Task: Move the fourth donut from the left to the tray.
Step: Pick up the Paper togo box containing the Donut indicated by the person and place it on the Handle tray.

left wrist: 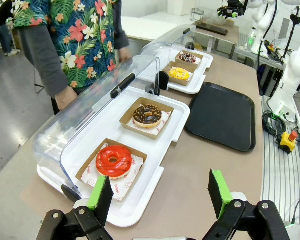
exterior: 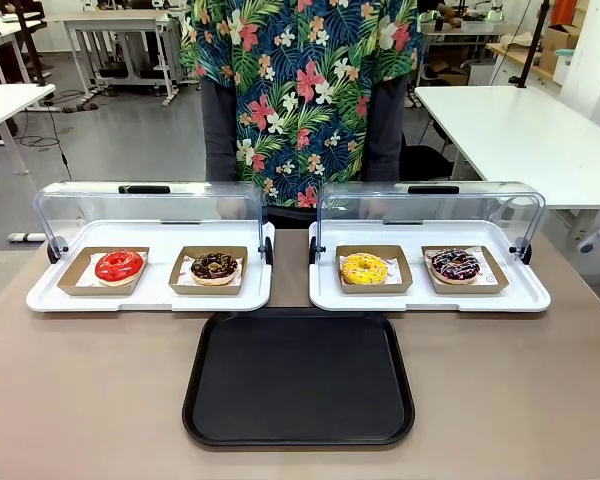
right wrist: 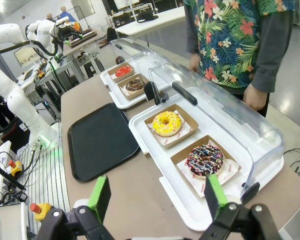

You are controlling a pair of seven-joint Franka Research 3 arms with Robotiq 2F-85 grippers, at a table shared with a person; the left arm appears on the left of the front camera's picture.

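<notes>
A matte brown table (exterior: 80,400) in a workshop room of white desks carries two white display trays (exterior: 150,298) with their clear domed lids (exterior: 150,205) tipped back. The black plastic tray (exterior: 298,378) lies centred before them, round-cornered and raised at the rim, its flat floor fully exposed. The fourth donut (exterior: 454,265), a glossy chocolate ring with pink and white sprinkles, sits on white paper in a small brown cardboard tray (exterior: 490,280) at the right end of the right display tray (exterior: 430,300), just beside the yellow donut (exterior: 364,268). The left gripper (left wrist: 160,182) and right gripper (right wrist: 156,185) hover over the table's ends, their green-padded jaws spread wide in open air.
</notes>
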